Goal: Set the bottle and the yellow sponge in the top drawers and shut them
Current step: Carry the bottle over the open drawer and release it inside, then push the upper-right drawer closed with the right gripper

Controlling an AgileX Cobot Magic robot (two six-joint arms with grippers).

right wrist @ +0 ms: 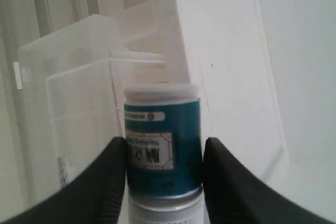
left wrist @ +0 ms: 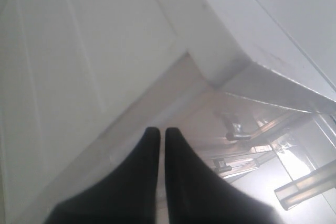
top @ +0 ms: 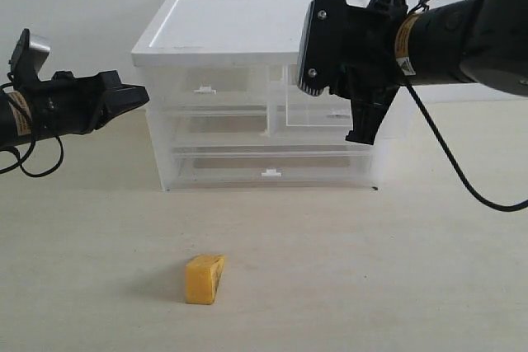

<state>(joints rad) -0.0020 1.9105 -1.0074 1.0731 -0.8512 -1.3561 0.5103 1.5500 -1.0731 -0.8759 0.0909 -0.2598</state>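
Note:
The bottle [right wrist: 163, 140], white with a teal-blue label, sits between the black fingers of my right gripper [right wrist: 164, 148], which is shut on it. In the exterior view that gripper [top: 369, 63] hangs in front of the pulled-out top right drawer [top: 318, 106] and hides the bottle. The same drawer [right wrist: 68, 103] shows clear and open in the right wrist view. The top left drawer [top: 204, 88] is closed. The yellow sponge [top: 204, 279] lies on the table in front of the cabinet. My left gripper [top: 136, 95] is shut and empty beside the cabinet's upper left corner; its fingertips [left wrist: 152, 135] are together.
The white-topped cabinet [top: 223, 26] stands at the back against a white wall. Two full-width drawers [top: 270, 172] below are closed. The right arm's cable [top: 462, 179] hangs down to the right. The white cabinet side [left wrist: 94, 51] fills much of the left wrist view.

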